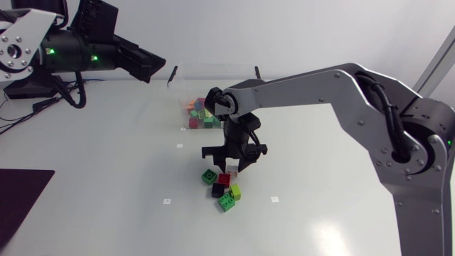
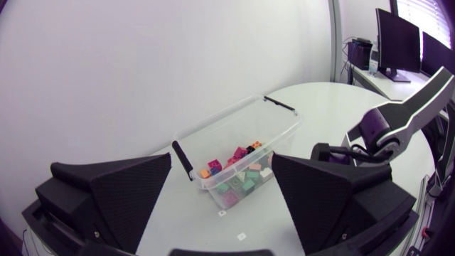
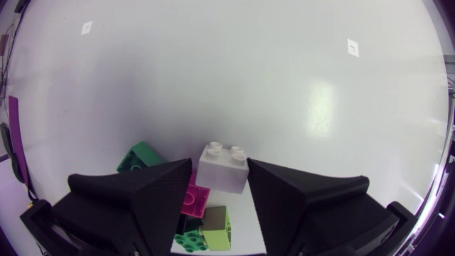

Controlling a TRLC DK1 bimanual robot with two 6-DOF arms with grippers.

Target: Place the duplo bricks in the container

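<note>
Centrally over the white surface, the right arm is reaching in from the right edge, with the right pincer hanging just above a loose cluster of duplo bricks. Seen from the wrist, its two fingers are standing a brick's width apart and appear to be pressing a white brick from both sides, with the brick's studs showing. Close beneath and beside that brick, a green brick, a pink brick and a yellow-green brick are lying bunched together. Just beyond the cluster, on the far side, the clear container is sitting with a black handle at each end. A heap of mixed-colour bricks is lying toward its near left end. The left arm is sitting at the far left, and the left pincer is gaping wide with nothing between its fingers, pointing toward the container.
</note>
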